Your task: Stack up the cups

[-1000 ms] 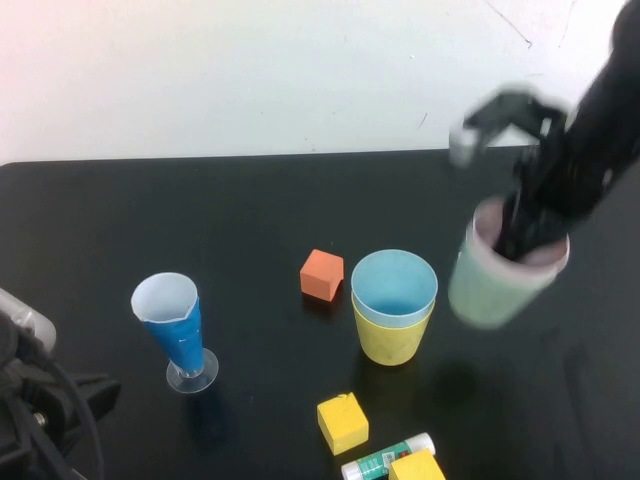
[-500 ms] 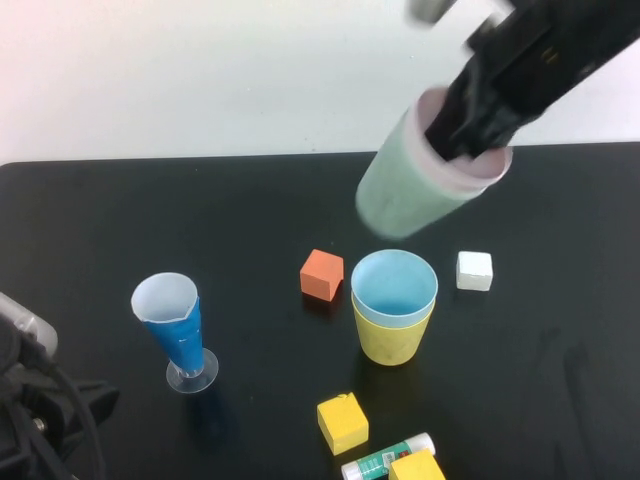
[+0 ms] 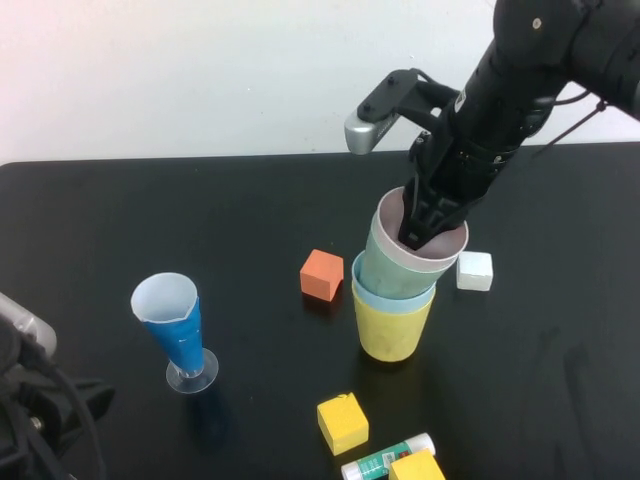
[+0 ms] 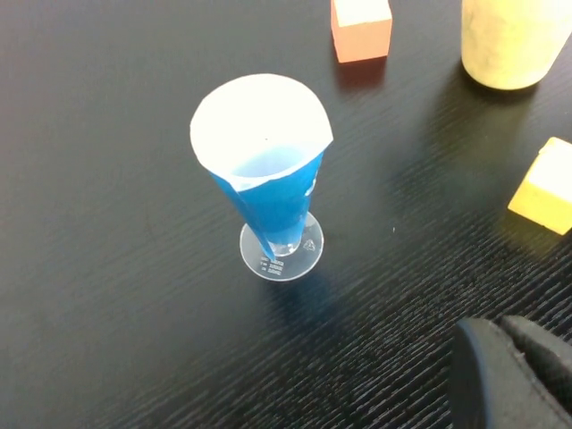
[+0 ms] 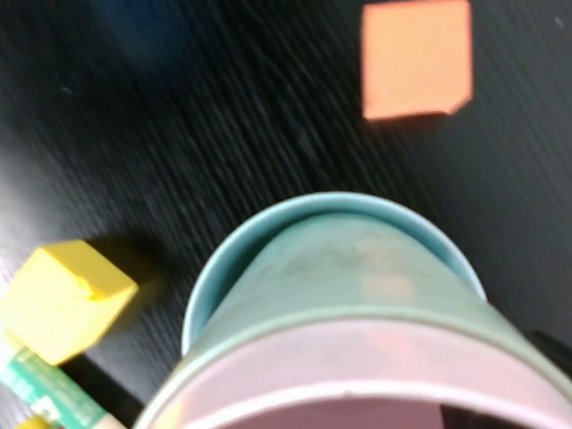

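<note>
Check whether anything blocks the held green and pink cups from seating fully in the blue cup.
Nothing visible does. The right gripper holds the green cup, its base already inside the blue cup. The left gripper sits parked near the table's edge.

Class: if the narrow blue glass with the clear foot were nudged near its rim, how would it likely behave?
The blue glass would probably tip: it is tall and flares above a small clear foot. It looks light, so might skid first. Left gripper is nearby; right gripper is in the pink cup.
</note>
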`<state>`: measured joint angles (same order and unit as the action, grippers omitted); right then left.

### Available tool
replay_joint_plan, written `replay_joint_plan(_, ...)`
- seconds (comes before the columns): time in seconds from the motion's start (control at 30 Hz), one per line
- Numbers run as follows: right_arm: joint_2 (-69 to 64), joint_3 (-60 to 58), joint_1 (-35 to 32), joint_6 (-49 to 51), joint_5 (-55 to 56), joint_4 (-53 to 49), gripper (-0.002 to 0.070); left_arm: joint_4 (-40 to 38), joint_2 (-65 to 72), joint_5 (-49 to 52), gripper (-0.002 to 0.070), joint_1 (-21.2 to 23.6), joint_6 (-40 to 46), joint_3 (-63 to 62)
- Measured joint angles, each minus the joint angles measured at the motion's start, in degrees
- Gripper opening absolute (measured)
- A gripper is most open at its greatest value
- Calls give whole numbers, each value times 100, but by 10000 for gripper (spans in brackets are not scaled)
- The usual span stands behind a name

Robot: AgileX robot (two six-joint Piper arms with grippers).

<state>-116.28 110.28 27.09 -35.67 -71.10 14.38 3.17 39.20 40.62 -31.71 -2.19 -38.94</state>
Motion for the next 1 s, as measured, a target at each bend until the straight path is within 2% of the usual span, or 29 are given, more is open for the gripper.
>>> replay_joint_plan(0.17,0,0,0,22,0,-75,139,39,0,0,-1,0,0,2)
replay_joint_plan(0.33,0,0,3,142,21,-75,279,62,0,0,-1,0,0,2)
replay_joint_plan(0.47,26,62,3,274,20,-75,295,62,0,0,-1,0,0,2)
replay_joint_plan(0.57,216,56,3,287,20,-75,259,62,-40,0,-1,0,-22,12)
replay_joint_plan(0.67,606,31,3,133,20,182,183,62,-243,-68,-1,0,-189,97)
replay_joint_plan(0.83,1657,-570,3,-848,22,1415,36,83,-1118,-319,-1,0,-527,575)
replay_joint_plan(1.0,2792,-1558,13,-1810,49,2441,4,369,-2312,-420,-1,0,-890,1030)
